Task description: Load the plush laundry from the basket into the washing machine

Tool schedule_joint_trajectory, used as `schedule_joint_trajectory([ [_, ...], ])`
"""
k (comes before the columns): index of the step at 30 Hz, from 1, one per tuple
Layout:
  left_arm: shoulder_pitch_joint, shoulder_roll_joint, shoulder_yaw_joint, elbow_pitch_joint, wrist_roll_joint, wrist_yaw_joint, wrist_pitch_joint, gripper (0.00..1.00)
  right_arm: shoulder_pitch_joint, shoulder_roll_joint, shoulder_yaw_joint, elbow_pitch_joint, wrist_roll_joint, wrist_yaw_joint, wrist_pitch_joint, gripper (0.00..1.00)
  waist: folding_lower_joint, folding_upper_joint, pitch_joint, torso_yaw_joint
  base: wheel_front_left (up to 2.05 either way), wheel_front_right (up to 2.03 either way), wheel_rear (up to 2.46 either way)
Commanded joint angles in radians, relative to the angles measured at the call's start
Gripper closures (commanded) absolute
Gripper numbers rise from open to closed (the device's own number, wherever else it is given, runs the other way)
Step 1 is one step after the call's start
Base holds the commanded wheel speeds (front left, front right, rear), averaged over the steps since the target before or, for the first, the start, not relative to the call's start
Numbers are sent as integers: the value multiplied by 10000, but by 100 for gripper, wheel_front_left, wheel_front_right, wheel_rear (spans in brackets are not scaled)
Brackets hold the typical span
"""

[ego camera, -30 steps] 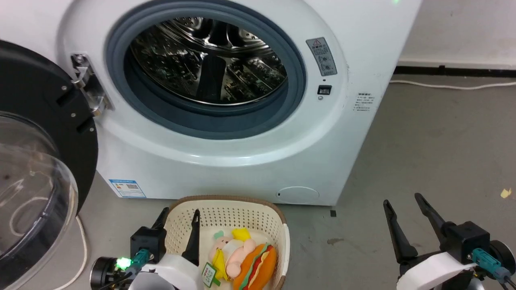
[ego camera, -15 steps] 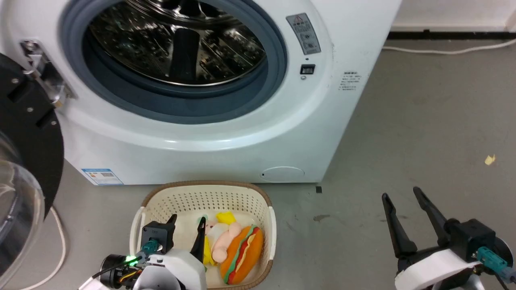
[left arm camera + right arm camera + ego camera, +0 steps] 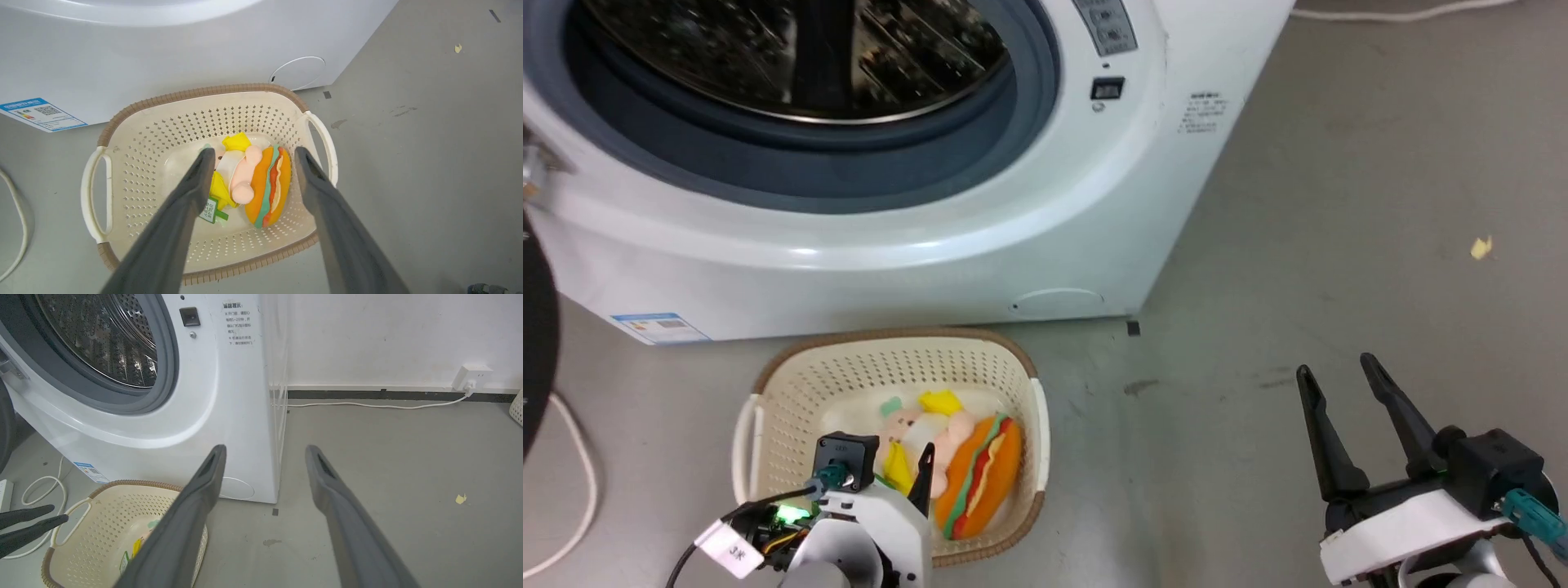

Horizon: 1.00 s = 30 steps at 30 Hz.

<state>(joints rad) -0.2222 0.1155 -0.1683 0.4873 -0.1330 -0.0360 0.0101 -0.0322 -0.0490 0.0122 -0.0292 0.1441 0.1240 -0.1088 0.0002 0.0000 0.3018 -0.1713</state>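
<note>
Head view: the basket [image 3: 882,371], on the floor [image 3: 1298,245] just before the washing machine [image 3: 890,269], holds the pink doll [image 3: 931,430] beside the orange plush [image 3: 980,478]; left wrist view: the left gripper [image 3: 254,150] gapes empty above both; right wrist view: the right gripper [image 3: 265,447] spreads empty over the floor.

The large white front-loading washing machine [image 3: 947,245] has a blue-grey rubber gasket [image 3: 809,175] round a shiny steel drum [image 3: 106,347] dotted with rows of small holes. A blue-and-white label sticker [image 3: 39,115] sits low on its front. The cream plastic basket [image 3: 135,171] is patterned with a grid of round holes and edged by a ribbed brown rim. The pink soft doll [image 3: 244,177] has yellow parts and a green-and-white tag [image 3: 209,210]. The orange bun-shaped plush [image 3: 256,194] bears green, red and pale yellow stripes. The concrete floor [image 3: 1339,204] is mottled grey. The left end effector [image 3: 251,154] and right end effector [image 3: 265,451] have charcoal fingers.
</note>
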Motion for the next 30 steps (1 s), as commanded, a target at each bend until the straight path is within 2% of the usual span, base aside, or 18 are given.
schedule_joint_trajectory([
  [1,-317,100,-84,390,-188,-56,50,0,-201,-6,37,-91,182,31,-122,0,-2,0,292,-195,0,0,0],
  [30,-2595,1178,-1261,3758,-837,-151,792,0,-625,-8,374,-264,1319,46,-706,0,-2,0,2463,-1386,0,0,0],
])
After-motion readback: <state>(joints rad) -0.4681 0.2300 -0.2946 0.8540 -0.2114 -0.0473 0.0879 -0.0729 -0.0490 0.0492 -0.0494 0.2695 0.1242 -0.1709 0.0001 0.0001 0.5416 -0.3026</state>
